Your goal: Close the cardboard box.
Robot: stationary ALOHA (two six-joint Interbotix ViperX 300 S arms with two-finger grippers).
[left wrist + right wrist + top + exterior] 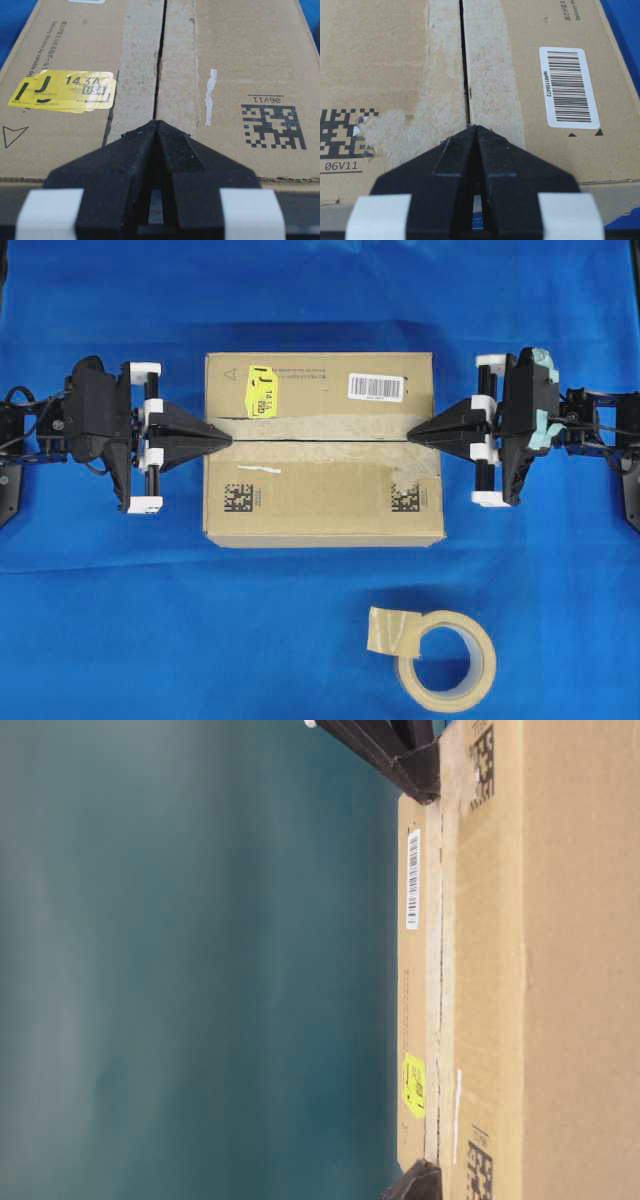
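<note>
Cardboard box [322, 495] lies flat-flapped (seam narrow); left gripper [228, 438] and right gripper [412, 437] pinched closed, empty

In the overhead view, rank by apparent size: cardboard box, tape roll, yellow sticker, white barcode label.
1. cardboard box
2. tape roll
3. and 4. white barcode label and yellow sticker: these two look too alike in area to rank.
</note>
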